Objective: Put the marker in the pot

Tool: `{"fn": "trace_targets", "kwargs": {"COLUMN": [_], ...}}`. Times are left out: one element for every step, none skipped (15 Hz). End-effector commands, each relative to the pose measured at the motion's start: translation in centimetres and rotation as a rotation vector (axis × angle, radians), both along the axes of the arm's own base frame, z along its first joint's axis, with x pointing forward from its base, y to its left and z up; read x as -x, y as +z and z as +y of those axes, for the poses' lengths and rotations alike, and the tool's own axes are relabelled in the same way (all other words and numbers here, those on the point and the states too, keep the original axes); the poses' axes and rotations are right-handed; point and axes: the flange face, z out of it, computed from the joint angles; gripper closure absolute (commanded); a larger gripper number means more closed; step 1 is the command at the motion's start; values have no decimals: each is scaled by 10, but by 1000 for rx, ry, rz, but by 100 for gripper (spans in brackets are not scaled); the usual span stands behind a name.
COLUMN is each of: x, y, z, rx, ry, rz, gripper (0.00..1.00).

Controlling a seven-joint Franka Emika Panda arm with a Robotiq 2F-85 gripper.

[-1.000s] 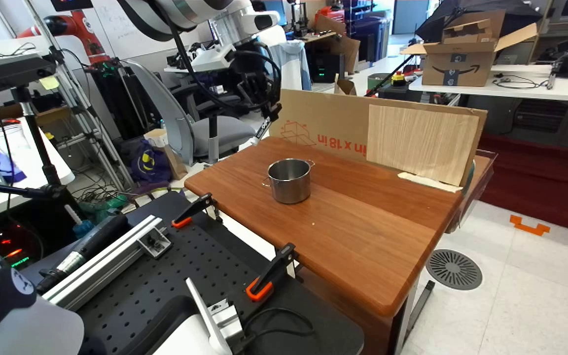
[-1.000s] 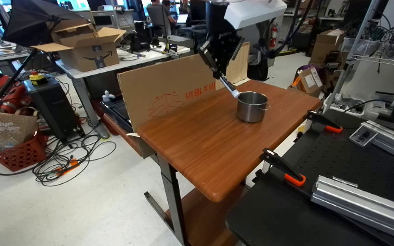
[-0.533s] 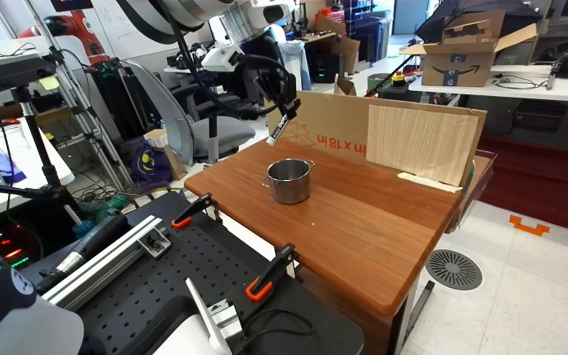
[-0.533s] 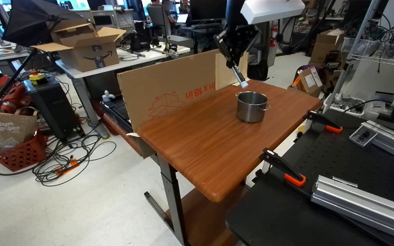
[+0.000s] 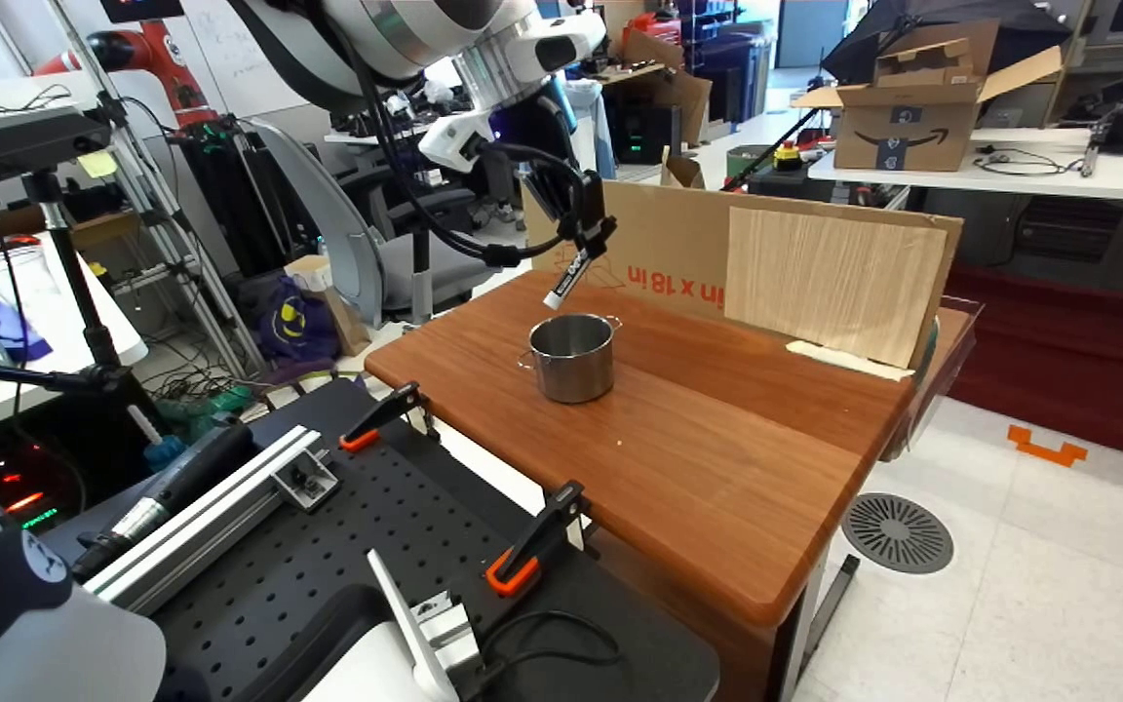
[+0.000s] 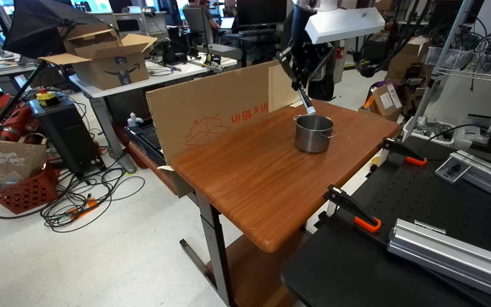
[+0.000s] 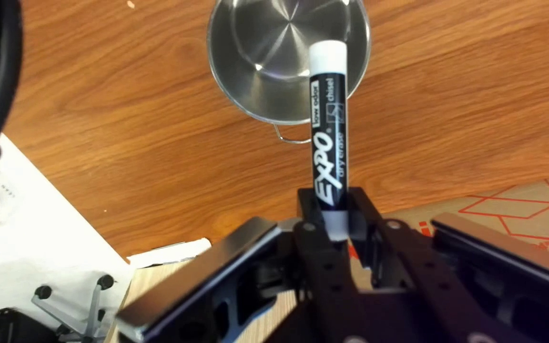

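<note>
Gripper (image 7: 333, 212) pinches the Expo marker (image 7: 329, 119) by one end — marker tilted, white free end lowermost, just above the pot (image 5: 574, 369) and apart from it. Pot stands upright on the wooden table (image 5: 717, 497), left of centre in an exterior view — cardboard panel (image 6: 215, 102) stands along the table's far edge in both exterior views.
</note>
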Motion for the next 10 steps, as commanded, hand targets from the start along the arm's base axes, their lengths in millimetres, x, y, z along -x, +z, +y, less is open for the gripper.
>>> {"fn": "trace_targets", "kwargs": {"x": [-3,-4,-6,-8,-10,-13,-16,-19,-21,-24], "y": [-13,-17,-21,-27,-32,-38,-44,-51,-57,-62], "z": [-2,-3,-3,-4,-4,-5,-5,-5,-4,-3], "rx": [-6,-6,-5,-4,-3,1,3,5,11,19], "ry": [-17,-21,-22,-23,-24,-24,-24,-22,-22,-22], "rz": [-14,-8,-3,5,14,22,33,45,58,67], "gripper": [95,95,95,95,95,95,95,95,95,95]}}
